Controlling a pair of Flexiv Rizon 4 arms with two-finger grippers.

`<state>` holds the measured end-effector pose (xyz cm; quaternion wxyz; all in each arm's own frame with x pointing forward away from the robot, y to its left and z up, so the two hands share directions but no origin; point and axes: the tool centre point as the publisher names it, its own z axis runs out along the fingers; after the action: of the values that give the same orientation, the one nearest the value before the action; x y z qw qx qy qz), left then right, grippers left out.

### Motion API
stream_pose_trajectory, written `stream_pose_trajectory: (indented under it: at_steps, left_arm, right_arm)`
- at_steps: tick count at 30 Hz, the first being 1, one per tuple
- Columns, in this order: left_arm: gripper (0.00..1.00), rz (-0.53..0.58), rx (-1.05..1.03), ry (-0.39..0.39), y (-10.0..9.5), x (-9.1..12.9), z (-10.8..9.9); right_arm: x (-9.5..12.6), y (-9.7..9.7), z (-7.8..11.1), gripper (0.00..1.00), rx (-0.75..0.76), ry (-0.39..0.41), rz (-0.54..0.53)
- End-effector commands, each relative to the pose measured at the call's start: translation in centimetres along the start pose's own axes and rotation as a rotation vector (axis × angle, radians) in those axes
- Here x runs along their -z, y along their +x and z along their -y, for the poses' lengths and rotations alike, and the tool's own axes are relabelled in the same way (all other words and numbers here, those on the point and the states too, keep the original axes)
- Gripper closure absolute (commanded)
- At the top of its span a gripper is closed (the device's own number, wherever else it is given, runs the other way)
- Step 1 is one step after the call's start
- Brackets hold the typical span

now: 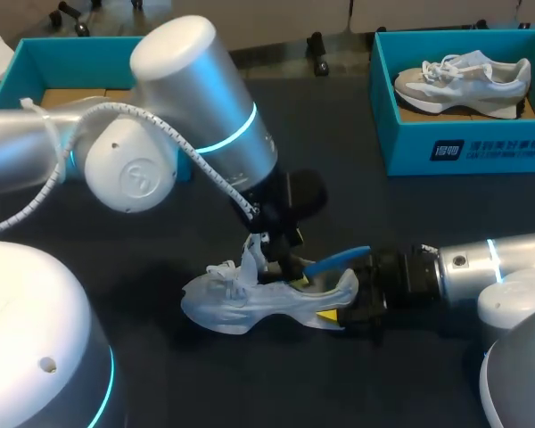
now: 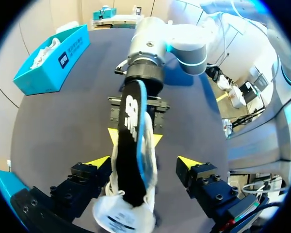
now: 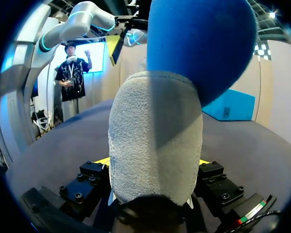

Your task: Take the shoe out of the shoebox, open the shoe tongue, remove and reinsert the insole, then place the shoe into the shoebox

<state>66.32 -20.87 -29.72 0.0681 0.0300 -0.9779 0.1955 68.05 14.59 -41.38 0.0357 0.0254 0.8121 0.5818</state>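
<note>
A pale grey shoe (image 1: 241,301) lies on the dark table near the middle, toe toward my left. Its insole (image 1: 339,260), black on top with a blue underside, sticks up out of the shoe opening toward the heel. My left gripper (image 1: 281,266) hangs just above the shoe's opening. In the left wrist view the left gripper (image 2: 144,162) stands open, a finger on each side of the shoe (image 2: 121,213), and the insole (image 2: 131,131) lies free between them. My right gripper (image 3: 153,162) is shut on the shoe's heel (image 3: 155,136), under the blue insole (image 3: 199,43).
A teal shoebox (image 1: 468,147) at the back right holds a second shoe (image 1: 464,78). Another teal box (image 1: 36,53) stands at the back left, partly behind my left arm.
</note>
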Motion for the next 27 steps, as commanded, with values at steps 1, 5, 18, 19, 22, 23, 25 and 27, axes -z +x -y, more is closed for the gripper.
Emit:
stream_pose_trajectory:
  at_steps: [1,5,18,19,22,23,25,27]
  left_arm:
    - [0.14,0.028,0.003,-0.011,1.3,1.6,-0.2]
    - [0.21,0.068,0.014,-0.01,2.0,2.0,0.2]
    - [0.37,0.197,0.019,0.005,3.7,1.9,1.5]
    - [0.38,0.207,0.021,0.008,3.8,1.8,1.6]
    - [0.45,0.248,0.033,0.021,3.8,1.6,2.0]
    - [0.49,0.267,0.038,0.025,3.8,1.5,2.2]
    - [0.51,0.289,0.046,0.026,3.6,1.3,2.4]
    - [0.51,0.311,0.048,0.027,3.6,1.2,2.5]
  right_arm:
    - [-0.2,0.3,0.0,1.0,0.0,0.006,0.001]
    - [-0.2,0.3,0.0,1.0,0.0,0.006,0.001]
    - [-0.2,0.3,0.0,1.0,0.0,0.006,0.001]
    - [-0.2,0.3,0.0,1.0,0.0,0.006,0.001]
    - [-0.2,0.3,0.0,1.0,0.0,0.006,0.001]
    - [-0.2,0.3,0.0,1.0,0.0,0.006,0.001]
    - [-0.2,0.3,0.0,1.0,0.0,0.006,0.001]
    - [-0.2,0.3,0.0,1.0,0.0,0.006,0.001]
